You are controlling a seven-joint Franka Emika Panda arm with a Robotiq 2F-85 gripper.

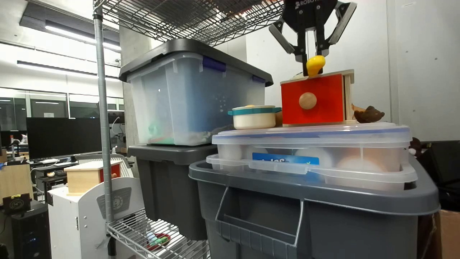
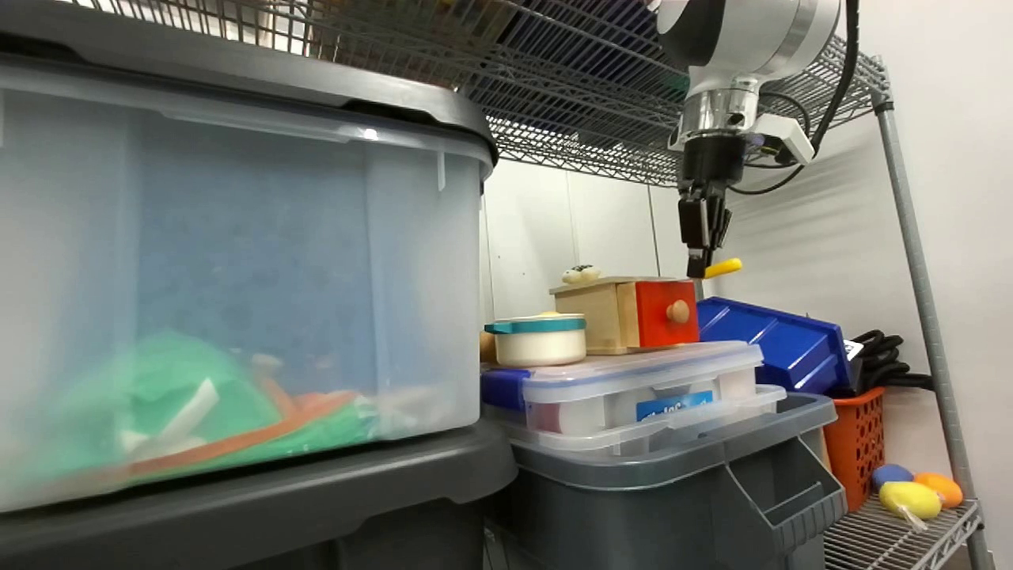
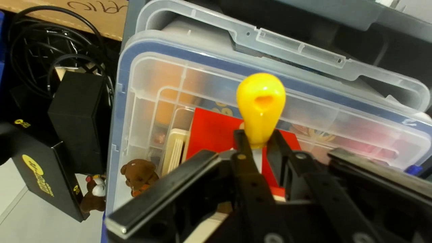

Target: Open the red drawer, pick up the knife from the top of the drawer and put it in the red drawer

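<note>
The red drawer [image 1: 312, 113], in a tan wooden box, shows its red front and round knob [image 1: 308, 100] in both exterior views. Whether it is pulled out at all is hard to tell. Just above the front's top edge hangs the yellow knife [image 2: 724, 268]. My gripper [image 1: 312, 62] points straight down, its fingertips closed on the knife. In the wrist view the bulbous yellow handle [image 3: 261, 98] juts forward from between the fingers, with a pale strip behind it. The knob is mostly hidden by the handle there.
The box stands on a clear lidded tub [image 1: 312, 145] atop a dark grey bin. A cream pot with teal rim [image 2: 542, 340] is beside it, a brown bear figure [image 3: 139, 173] on its opposite side. Stacked large tubs [image 1: 194, 97] rise nearby, under a wire shelf [image 1: 194, 18].
</note>
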